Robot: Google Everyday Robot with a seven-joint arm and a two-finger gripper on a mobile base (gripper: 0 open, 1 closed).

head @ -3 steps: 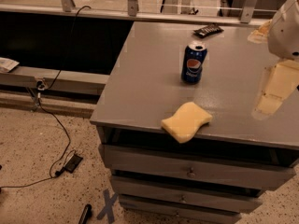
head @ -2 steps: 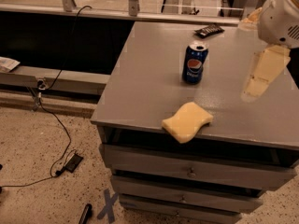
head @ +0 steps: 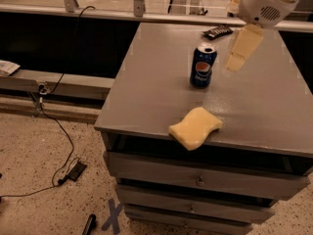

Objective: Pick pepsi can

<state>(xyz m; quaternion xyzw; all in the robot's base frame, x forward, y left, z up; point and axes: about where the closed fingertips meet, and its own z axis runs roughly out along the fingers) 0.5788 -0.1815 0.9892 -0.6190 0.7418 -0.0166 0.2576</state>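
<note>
Pincer (head: 237, 58) hangs off the white arm head (head: 264, 4) at the upper right, over the desk (head: 146, 82). It now sits just right of the pepsi can (head: 203, 66), a bit above the height of the can's top and not touching it. The pincer is wide apart.

Change: a second ago the pincer is out by the desk's right edge, well apart from the can. Since then it swings left and toward the back, closing most of that gap. The can is in the same spot, upright, mid-desk toward the back, logo facing me. I read this as the approach, with no grasp started. The pincer likely still needs to line up around the can and drop.

Around it: the yellow sponge (head: 194, 128) lies at the front edge of the desk, slightly overhanging, well apart from the can and unmoved. It is on the near side, so it shouldn't block an approach from the right. A dark remote-like thing (head: 218, 32) lies at the back, behind the can and near the pincer's path, and may get brushed. Drawers (head: 200, 180) run below the desktop. On the floor are a black cable (head: 58, 131) and a blue X mark (head: 113, 215). Main risk: the can tips if it gets nudged sideways.
</note>
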